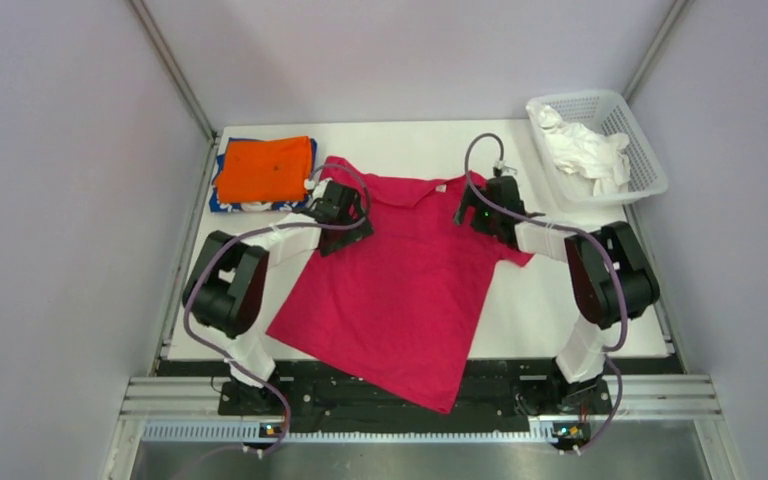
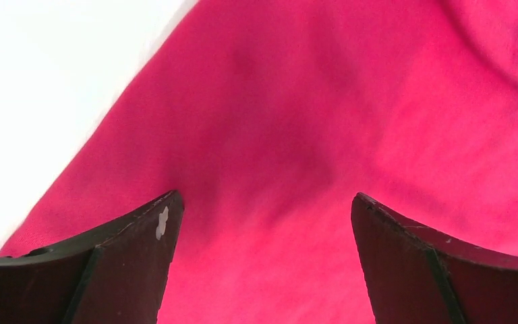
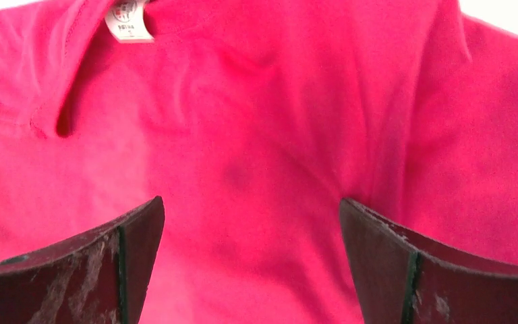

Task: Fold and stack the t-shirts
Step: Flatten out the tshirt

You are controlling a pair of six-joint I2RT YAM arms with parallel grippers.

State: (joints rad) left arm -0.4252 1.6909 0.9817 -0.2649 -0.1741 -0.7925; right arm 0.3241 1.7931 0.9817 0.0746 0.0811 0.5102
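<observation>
A magenta-red t-shirt (image 1: 400,280) lies spread flat on the white table, collar at the far side, hem hanging over the near edge. My left gripper (image 1: 345,205) is open over its left shoulder; the left wrist view shows the red cloth (image 2: 310,135) between the spread fingers. My right gripper (image 1: 482,207) is open over the right shoulder; the right wrist view shows the cloth (image 3: 256,148) and the collar tag (image 3: 129,19). A folded orange t-shirt (image 1: 265,168) lies on a folded blue one with white marks (image 1: 228,203) at the far left.
A white mesh basket (image 1: 600,145) with white cloth in it stands at the far right corner. Grey walls close in the table (image 1: 410,140) on three sides. The arm bases sit on a rail at the near edge.
</observation>
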